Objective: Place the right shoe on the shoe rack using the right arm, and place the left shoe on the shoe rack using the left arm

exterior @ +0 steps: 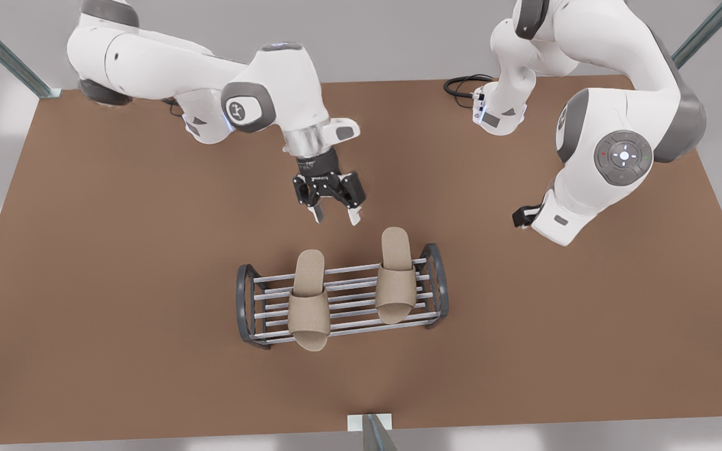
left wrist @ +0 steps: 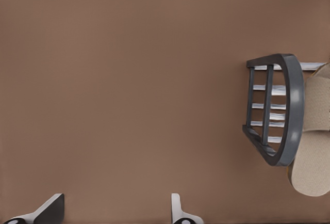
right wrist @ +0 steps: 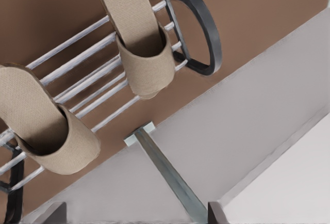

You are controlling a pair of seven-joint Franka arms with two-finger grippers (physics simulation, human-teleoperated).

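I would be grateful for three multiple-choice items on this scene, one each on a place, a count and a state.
1. Where do the slippers lie?
A. across the bars of the shoe rack
B. on the bare table
C. in the grippers

2. How many slippers are there?
A. one
B. two
C. three

3. In what state is the right gripper?
A. shut on a slipper
B. shut, empty
C. open, empty

Answers:
1 A: both slippers rest on the rack's silver bars.
2 B: two beige slippers show, side by side.
3 C: its fingers stand apart with nothing between them, above the table behind the rack. The left gripper, off the rack's end, is open too.
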